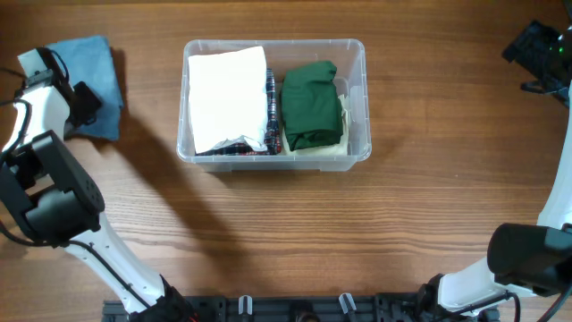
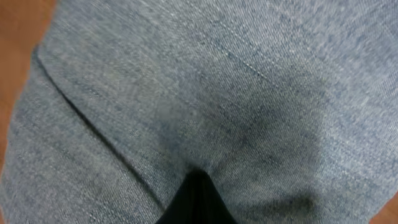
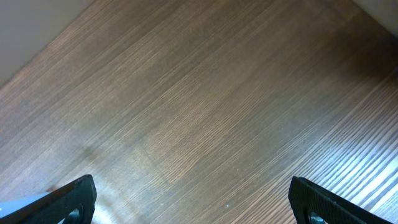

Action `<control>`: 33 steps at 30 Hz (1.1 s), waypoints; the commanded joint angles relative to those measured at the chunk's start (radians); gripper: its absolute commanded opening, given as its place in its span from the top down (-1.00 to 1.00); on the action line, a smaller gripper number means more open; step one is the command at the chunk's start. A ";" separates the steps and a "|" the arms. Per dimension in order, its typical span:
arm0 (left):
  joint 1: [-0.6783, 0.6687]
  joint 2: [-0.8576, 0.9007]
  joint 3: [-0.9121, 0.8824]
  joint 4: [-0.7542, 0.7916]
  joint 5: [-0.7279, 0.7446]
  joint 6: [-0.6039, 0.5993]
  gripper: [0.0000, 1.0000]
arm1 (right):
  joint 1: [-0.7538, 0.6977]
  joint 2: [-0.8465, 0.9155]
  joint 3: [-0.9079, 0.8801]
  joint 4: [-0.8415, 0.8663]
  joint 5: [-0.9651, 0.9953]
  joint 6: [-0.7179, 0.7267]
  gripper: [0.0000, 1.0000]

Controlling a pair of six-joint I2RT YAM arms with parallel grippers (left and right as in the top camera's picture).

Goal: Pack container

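The clear plastic container (image 1: 273, 42) stands at the middle back of the table. It holds a folded white cloth (image 1: 228, 97) on the left, over a dark plaid piece (image 1: 271, 98), and a folded green cloth (image 1: 311, 105) on the right. A blue denim cloth (image 1: 94, 67) lies at the far left and fills the left wrist view (image 2: 205, 93). My left gripper (image 1: 85, 103) is down on it, its dark fingers (image 2: 198, 190) pressed together with the fabric creased at the tip. My right gripper (image 1: 545, 55) is open and empty (image 3: 193, 186) over bare wood at the far right.
A pale yellow piece (image 1: 344, 143) shows under the green cloth. The wooden table (image 1: 286, 233) runs out in front of the container. The arm bases stand at the front left (image 1: 54, 197) and front right (image 1: 527, 259).
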 commanded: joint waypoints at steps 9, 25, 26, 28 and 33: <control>0.011 0.101 -0.094 -0.307 0.131 -0.051 0.92 | 0.002 0.011 0.002 0.003 -0.008 0.016 -0.99; 0.008 -0.078 0.058 -0.282 0.275 -0.044 0.76 | 0.002 0.011 0.002 0.003 -0.008 0.016 -0.99; 0.008 -0.099 0.079 -0.282 0.280 -0.043 0.56 | 0.002 0.011 0.002 0.003 -0.008 0.015 -0.99; 0.008 -0.140 0.108 -0.284 0.281 -0.044 0.27 | 0.002 0.011 0.002 0.003 -0.008 0.016 -1.00; 0.025 -0.254 0.116 -0.308 0.288 -0.044 -0.21 | 0.002 0.011 0.002 0.003 -0.008 0.016 -1.00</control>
